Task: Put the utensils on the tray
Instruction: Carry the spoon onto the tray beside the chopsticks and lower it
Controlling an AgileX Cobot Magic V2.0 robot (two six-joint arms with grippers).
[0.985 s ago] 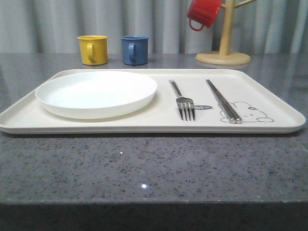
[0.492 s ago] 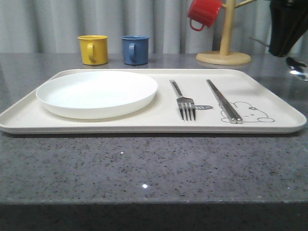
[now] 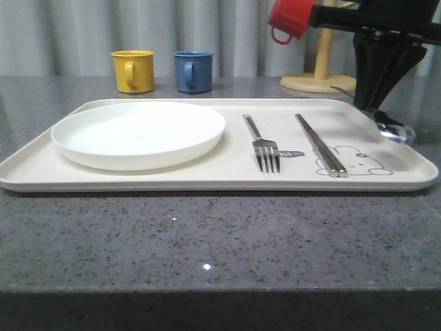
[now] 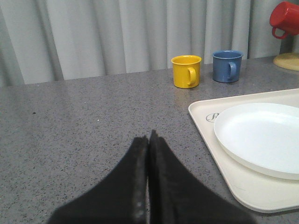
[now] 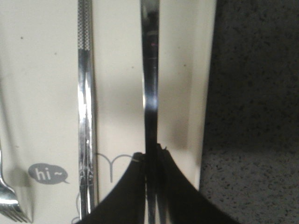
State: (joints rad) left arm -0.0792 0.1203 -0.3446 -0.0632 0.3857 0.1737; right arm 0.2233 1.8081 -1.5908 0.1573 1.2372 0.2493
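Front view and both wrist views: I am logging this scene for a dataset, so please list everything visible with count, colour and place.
tray: one, cream-white with a grey bunny drawing, on the grey table.
plate: one, white, left part of the tray.
fork: one, silver, on the tray right of the plate.
chopsticks: one pair, silver, on the tray right of the fork.
spoon: one, silver, held over the tray's right edge.
mugs: yellow and blue behind the tray; red hanging on the wooden mug stand.
left pincer: black, shut, over bare table.
right pincer: black, shut on the spoon handle.
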